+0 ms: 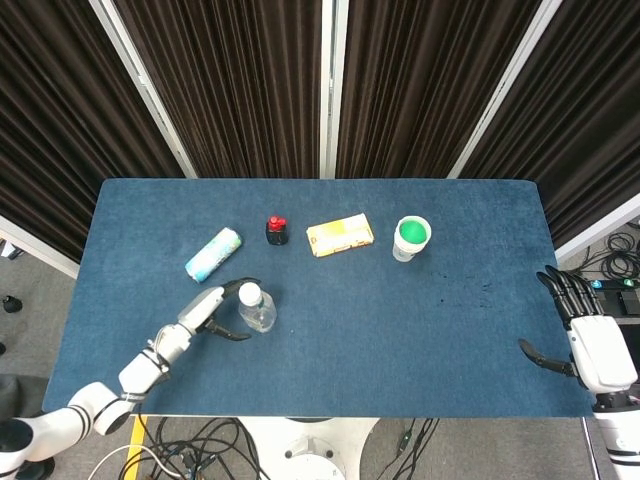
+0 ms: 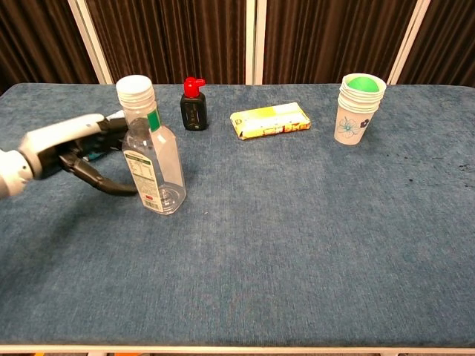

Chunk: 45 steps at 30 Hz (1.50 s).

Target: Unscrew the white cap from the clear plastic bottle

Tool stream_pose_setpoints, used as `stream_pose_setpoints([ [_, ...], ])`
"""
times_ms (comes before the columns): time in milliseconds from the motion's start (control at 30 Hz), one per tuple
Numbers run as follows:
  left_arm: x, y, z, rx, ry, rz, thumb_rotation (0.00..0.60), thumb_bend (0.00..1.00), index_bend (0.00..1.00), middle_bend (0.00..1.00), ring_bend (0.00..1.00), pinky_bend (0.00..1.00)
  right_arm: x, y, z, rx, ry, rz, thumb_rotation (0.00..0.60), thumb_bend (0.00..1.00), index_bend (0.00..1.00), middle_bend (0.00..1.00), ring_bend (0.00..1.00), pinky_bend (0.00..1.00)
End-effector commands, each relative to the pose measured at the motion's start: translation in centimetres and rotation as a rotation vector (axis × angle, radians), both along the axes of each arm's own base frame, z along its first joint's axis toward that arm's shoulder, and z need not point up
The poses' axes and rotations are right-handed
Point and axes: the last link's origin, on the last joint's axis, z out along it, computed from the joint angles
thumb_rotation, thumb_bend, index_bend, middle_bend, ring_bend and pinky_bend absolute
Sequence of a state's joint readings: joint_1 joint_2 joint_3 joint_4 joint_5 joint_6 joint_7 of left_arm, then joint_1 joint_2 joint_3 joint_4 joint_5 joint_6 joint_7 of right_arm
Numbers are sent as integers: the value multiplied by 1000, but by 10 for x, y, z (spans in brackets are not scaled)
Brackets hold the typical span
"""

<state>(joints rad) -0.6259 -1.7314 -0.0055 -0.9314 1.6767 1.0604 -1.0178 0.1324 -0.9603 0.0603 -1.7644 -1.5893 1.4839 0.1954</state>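
Observation:
The clear plastic bottle (image 1: 259, 313) (image 2: 157, 167) stands upright left of the table's middle, its white cap (image 1: 250, 293) (image 2: 134, 88) on top. My left hand (image 1: 207, 310) (image 2: 68, 143) is right beside it on its left, with its fingers apart. The thumb (image 2: 111, 185) reaches toward the bottle's near side and the other fingers pass behind it. I cannot see a firm grip. My right hand (image 1: 590, 346) hangs open off the table's right edge, far from the bottle, and shows only in the head view.
A blue-and-white can (image 1: 212, 254) lies on its side behind my left hand. A small black bottle with a red top (image 2: 193, 107), a yellow box (image 2: 270, 120) and stacked paper cups holding a green ball (image 2: 359, 107) stand along the back of the blue table (image 2: 312, 245).

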Motion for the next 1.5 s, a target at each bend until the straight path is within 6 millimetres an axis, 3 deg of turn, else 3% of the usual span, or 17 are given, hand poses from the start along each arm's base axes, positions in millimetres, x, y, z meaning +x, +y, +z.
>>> stream_pose_setpoints([
  [33,5,1,-11,-21,-20,-1,600,90,151,181,131,190,0,0,0,1,3,-4,600,157,33,12,0,0],
  [300,8,6,-24,-27,-68,27,600,91,153,184,131,190,1,-1,-1,5,9,-10,600,157,33,12,0,0],
  [467,11,10,-29,-18,-85,36,600,90,218,227,144,191,3,-1,-1,7,13,-9,600,157,33,12,0,0],
  [533,12,12,-31,1,-93,44,600,91,281,287,188,211,3,-1,-1,6,12,-10,600,157,33,12,0,0],
  [667,16,19,-37,70,-70,53,600,90,464,482,372,366,5,-2,1,3,9,-4,600,157,33,12,0,0],
  [733,20,20,-36,78,-64,33,600,89,517,561,454,437,9,-4,1,19,4,13,600,157,33,15,0,0],
  [800,23,20,-32,75,-57,8,600,89,533,579,475,474,14,-8,0,63,-2,36,600,157,33,28,0,0],
  [967,33,18,-12,60,0,-42,600,89,542,581,479,491,42,-25,3,246,-125,121,600,157,35,77,0,0],
  [1133,56,13,7,56,66,-66,600,89,542,581,479,494,84,-47,3,384,-199,213,600,156,79,70,0,0],
  [1333,84,16,15,56,150,-74,600,89,541,580,479,494,131,-74,-2,465,-199,261,589,110,218,54,0,0],
  [1500,105,17,18,40,173,-78,600,90,542,580,479,494,158,-90,-17,516,-137,273,564,101,228,52,0,0],
])
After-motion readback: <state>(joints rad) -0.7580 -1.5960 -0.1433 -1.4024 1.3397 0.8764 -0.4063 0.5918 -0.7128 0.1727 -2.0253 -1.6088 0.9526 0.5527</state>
